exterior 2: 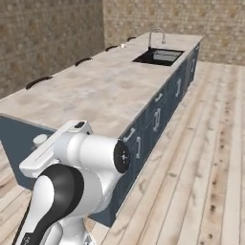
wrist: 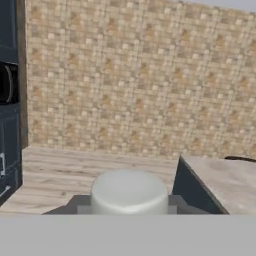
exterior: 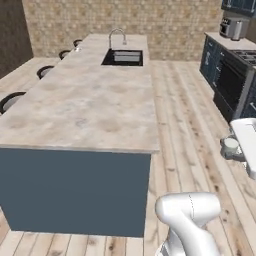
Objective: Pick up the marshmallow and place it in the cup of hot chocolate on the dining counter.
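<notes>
The claw (wrist: pixel 129 206) is about half open, pinching the marshmallow (wrist: pixel 129 192) between its two dark tips, one on each side. In the left base view the claw (exterior: pixel 230 150) holds the marshmallow (exterior: pixel 231 144) out over the wooden floor (exterior: pixel 185 115), well to the right of the dining counter (exterior: pixel 85 100) and higher than its top.

The main risk, as I judge it, is a drop. The piece is small and probably soft, so the long swing back over the counter could work it loose, and it would land on the floor. Coming in low, the hand could also clip the counter's edge. The cup is too small to make out from here, so aiming the release will need a closer look. A high release could bounce off its rim.

The marshmallow is stubby, with barely any long axis. Its round flat face points upward, so the axis stands roughly upright, crosswise to the claw's reach.
</notes>
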